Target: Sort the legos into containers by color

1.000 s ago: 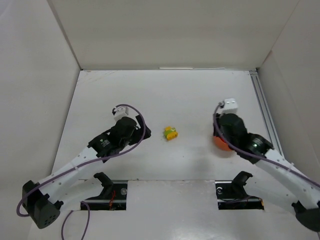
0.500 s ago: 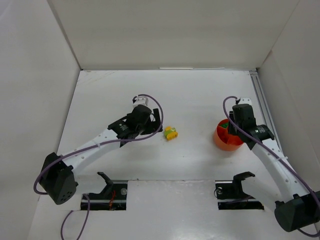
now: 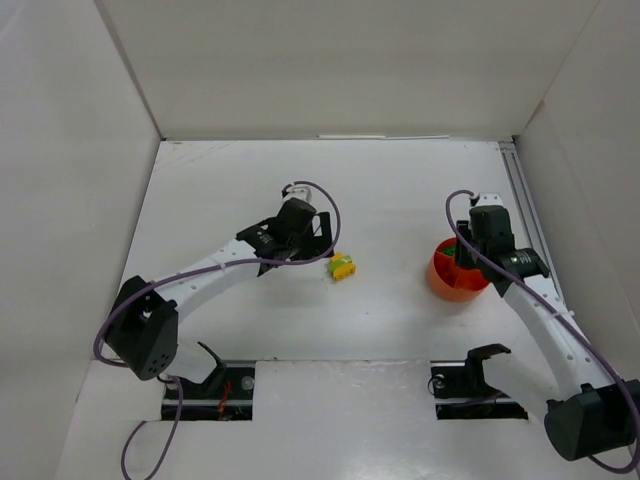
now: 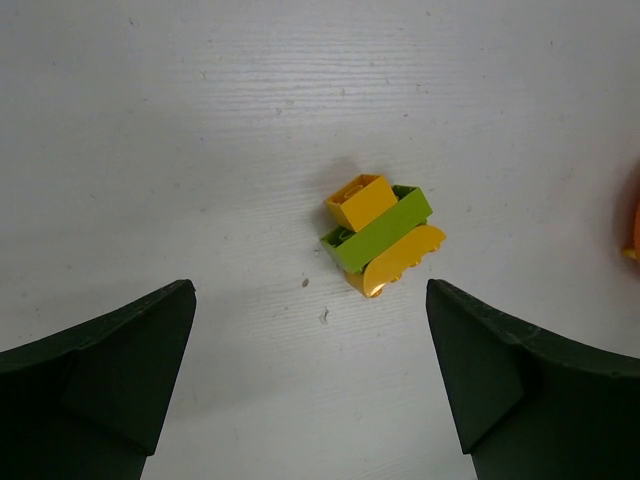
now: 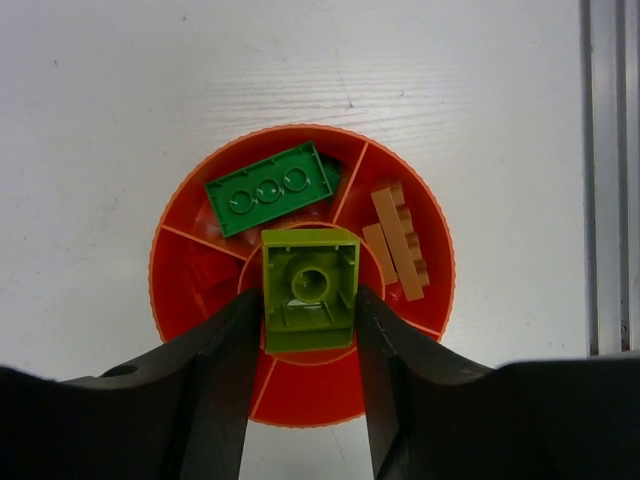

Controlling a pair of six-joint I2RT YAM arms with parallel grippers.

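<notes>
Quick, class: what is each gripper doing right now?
Left gripper: open, holding nothing, above the yellow and lime legos.
Right gripper: opening around a lime green lego over the orange bowl.

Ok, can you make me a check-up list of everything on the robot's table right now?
Surface: white table, a few tiny specks.
Job's things: orange bowl holding a dark green brick and brown bricks; yellow and lime bricks clumped loose on the table.
Clutter: nothing seen.
Claws: left claw open above the clump; right claw opening around a lime brick over the bowl's middle.
Cables: purple cables looped at each wrist.
Surroundings: white walls; metal rail on the right.
</notes>
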